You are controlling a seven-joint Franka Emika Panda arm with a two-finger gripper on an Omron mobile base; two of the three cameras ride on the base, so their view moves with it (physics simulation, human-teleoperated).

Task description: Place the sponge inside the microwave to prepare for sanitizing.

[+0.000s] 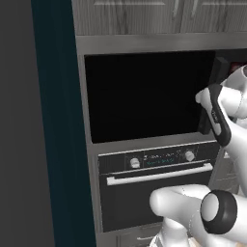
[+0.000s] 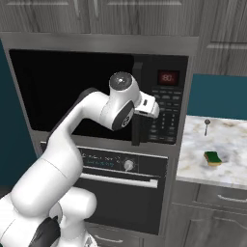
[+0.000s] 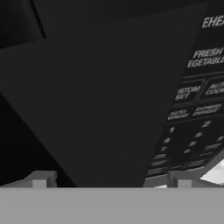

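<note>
Built-in black microwave [image 2: 96, 82] in its steel frame, dark-windowed door shut or nearly so, contents hidden behind the black glass; red display and button keypad [image 2: 166, 113] on its right side. White arm raised in front, gripper [image 2: 137, 130] pressed close to the vertical dark door handle [image 2: 137, 96] beside the keypad. In the hand view, two finger tips [image 3: 41, 179] set wide apart, a broad dark panel between them, keypad lettering to the right; whether anything is gripped cannot be told. Green-and-yellow sponge [image 2: 212, 158] lying on the marble counter [image 2: 193, 159] to the right, well apart from the microwave and the gripper, with a small dark spoon farther back. Below the microwave, black oven [image 1: 154, 188] with two knobs and silver bar handle, shut
</note>
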